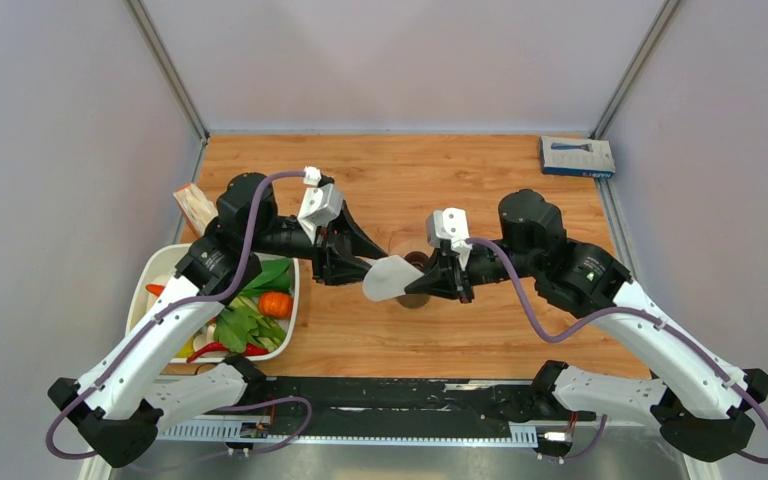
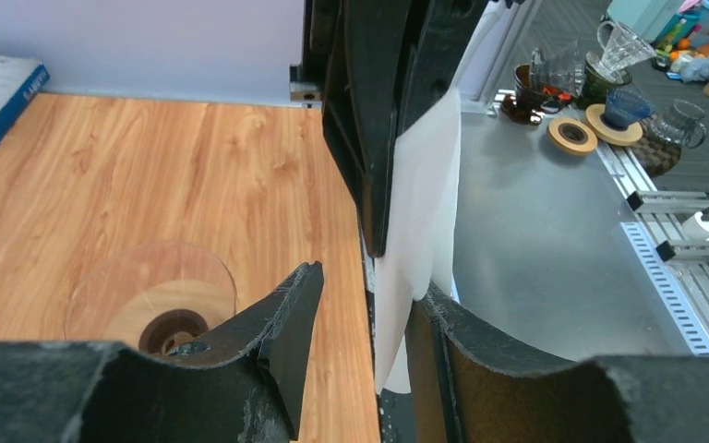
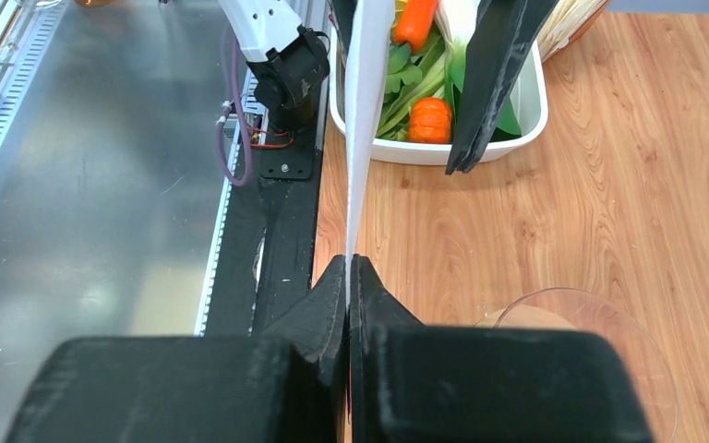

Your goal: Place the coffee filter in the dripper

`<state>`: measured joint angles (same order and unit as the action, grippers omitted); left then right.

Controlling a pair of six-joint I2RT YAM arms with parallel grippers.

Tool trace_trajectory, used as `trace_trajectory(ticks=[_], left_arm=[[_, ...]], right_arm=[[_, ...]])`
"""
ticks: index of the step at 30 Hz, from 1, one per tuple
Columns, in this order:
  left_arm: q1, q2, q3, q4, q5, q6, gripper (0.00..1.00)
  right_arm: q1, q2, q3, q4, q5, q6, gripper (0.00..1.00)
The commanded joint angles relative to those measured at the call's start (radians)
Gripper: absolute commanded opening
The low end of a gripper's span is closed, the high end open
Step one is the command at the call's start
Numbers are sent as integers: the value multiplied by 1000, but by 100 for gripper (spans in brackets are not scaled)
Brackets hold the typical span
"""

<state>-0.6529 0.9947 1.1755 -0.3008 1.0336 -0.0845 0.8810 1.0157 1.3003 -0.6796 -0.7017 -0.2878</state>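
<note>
The coffee filter (image 1: pixel 388 278) is a thin white sheet held in the air between the two arms, just left of the dripper (image 1: pixel 416 298). My right gripper (image 1: pixel 415 283) is shut on its edge. The right wrist view shows the coffee filter (image 3: pixel 360 138) edge-on, rising from the closed right gripper (image 3: pixel 349 269). My left gripper (image 1: pixel 367 269) is open around the sheet's other side. In the left wrist view the coffee filter (image 2: pixel 420 203) hangs between the left gripper's (image 2: pixel 369 288) spread jaws and rests against the right-hand finger (image 2: pixel 438 323). The clear dripper (image 2: pixel 152 295) stands on the wood below, with nothing in it.
A white tray (image 1: pixel 293 318) of vegetables sits by the left arm, with a packet (image 1: pixel 195 208) behind it. A blue box (image 1: pixel 577 156) lies at the far right corner. Glassware and wooden rings (image 2: pixel 609 111) stand on the metal bench beyond the table edge.
</note>
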Motion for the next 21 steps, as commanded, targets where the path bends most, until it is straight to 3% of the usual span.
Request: trace_trajectory(ticks=[1,8,21], left_arm=[[-11,14,75,28,-9,-2,48],[-18,68,184,-30,-16,42,48],[-30,61,184,-198,-64,184,48]], right_arm=[[-1,5,-8,33,-36,18,0],[-2,25,-6,34,-50,30,0],[-2,25,23,35,-51,33,0]])
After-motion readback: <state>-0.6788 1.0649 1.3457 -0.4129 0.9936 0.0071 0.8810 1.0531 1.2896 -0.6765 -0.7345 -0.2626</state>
